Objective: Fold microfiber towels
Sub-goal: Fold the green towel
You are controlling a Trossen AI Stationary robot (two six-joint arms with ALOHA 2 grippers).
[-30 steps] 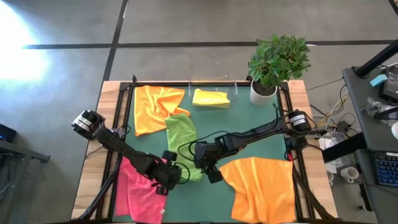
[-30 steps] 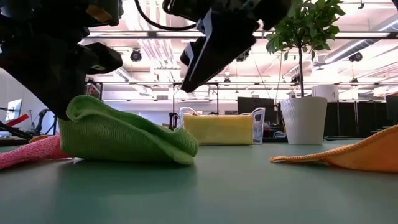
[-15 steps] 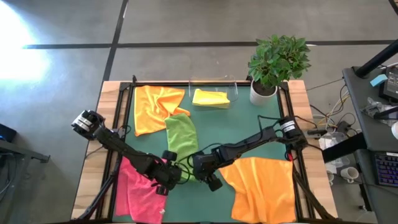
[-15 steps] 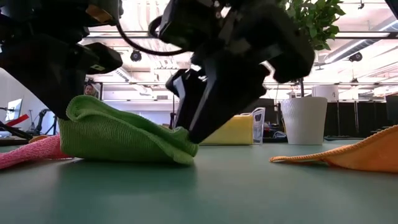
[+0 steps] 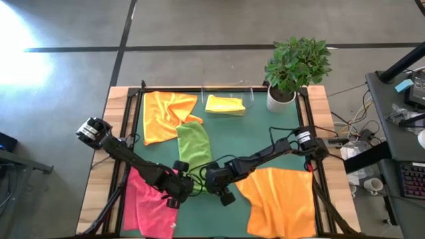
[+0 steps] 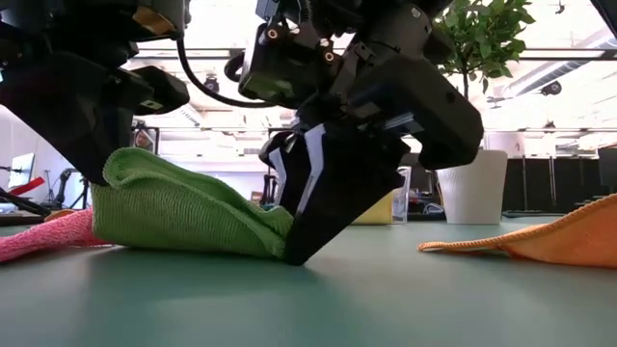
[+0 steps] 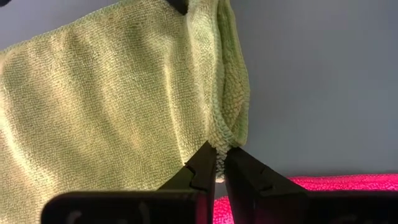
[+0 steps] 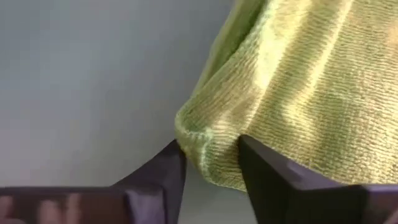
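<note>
Five towels lie on the green mat (image 5: 272,143): one pink towel (image 5: 147,202) left of the potted plant (image 5: 295,66), one orange towel (image 5: 163,114), one lime towel (image 5: 194,147), one yellow towel (image 5: 224,104), another orange cloth (image 5: 279,199). The left gripper (image 7: 219,157) pinches the lime towel's corner, fingers together. The right gripper (image 8: 208,155) straddles its other near corner, fingers apart around the fold. Ceiling lights behind.

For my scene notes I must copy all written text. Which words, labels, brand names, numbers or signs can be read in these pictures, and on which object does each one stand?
None can be read. The lime green towel, the plant's white pot, the table mat and both arms carry no legible text in any view.
</note>
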